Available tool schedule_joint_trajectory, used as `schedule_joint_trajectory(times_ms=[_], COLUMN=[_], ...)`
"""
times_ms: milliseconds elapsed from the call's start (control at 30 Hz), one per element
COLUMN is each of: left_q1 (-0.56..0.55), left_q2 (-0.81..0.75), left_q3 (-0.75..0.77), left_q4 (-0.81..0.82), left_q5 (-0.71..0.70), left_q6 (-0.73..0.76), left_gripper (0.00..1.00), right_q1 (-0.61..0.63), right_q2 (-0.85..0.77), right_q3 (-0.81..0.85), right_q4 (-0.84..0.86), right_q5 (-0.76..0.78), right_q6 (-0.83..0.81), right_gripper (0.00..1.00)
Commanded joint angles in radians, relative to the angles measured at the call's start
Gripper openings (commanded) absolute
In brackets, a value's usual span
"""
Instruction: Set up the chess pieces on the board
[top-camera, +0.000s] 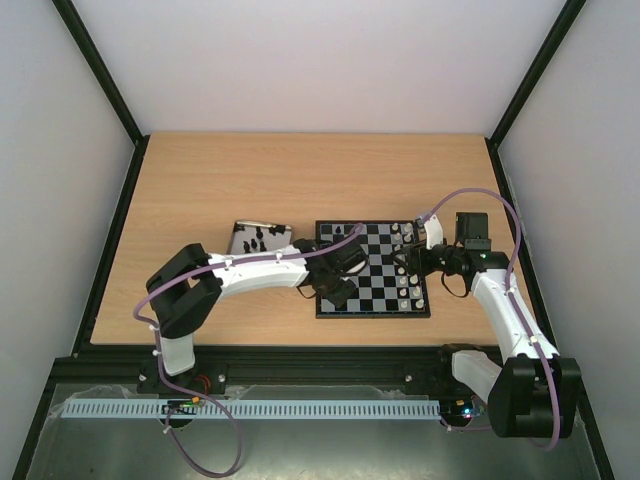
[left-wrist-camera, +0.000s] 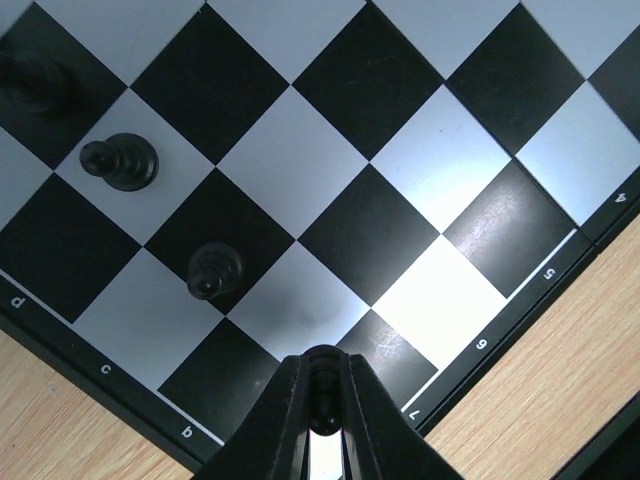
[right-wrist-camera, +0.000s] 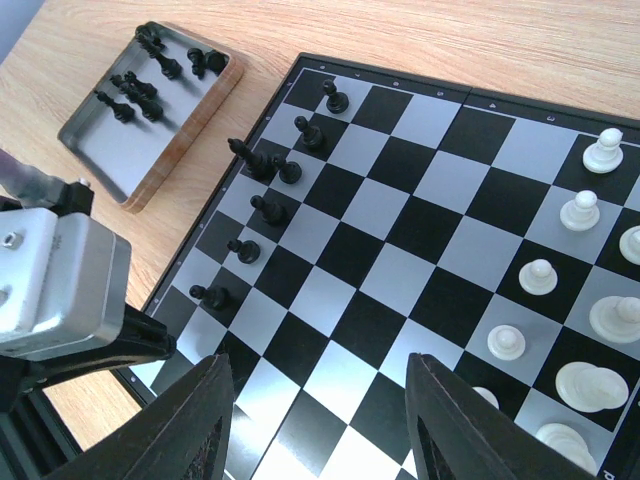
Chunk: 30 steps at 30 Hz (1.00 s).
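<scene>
Over the board (left-wrist-camera: 440, 150), left fingers (left-wrist-camera: 270, 430) clamp a black pawn (left-wrist-camera: 322, 385) that could tip if released crooked; right fingers (right-wrist-camera: 190, 420) gape.

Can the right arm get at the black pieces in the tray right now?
Probably not: the tray lies off the board's far edge, with the left gripper over the squares between.

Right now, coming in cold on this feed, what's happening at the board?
The left gripper is shut on a small black piece near a corner of the board. Several other black pieces stand along that side, and more lie in the metal tray beside it. White pieces stand along the opposite side. The right gripper hangs open over the board, holding nothing.
</scene>
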Motion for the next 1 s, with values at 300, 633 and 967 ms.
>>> schedule_joint_trajectory(times_ms=[300, 633, 967], left_q1=[-0.01, 0.0, 0.001], left_q2=[0.067, 0.083, 0.063], left_q3=[0.034, 0.034, 0.039], left_q4=[0.014, 0.016, 0.006], left_q5=[-0.022, -0.049, -0.044], left_q6=[-0.012, -0.019, -0.023], left_gripper=[0.09, 0.09, 0.16], right_q1=[0.006, 0.006, 0.006], right_q2=[-0.007, -0.005, -0.004], right_q3=[-0.011, -0.01, -0.01], right_q4=[-0.005, -0.005, -0.005], right_q5=[-0.01, -0.009, -0.01], right_q6=[-0.006, -0.006, -0.006], right_gripper=[0.48, 0.48, 0.48])
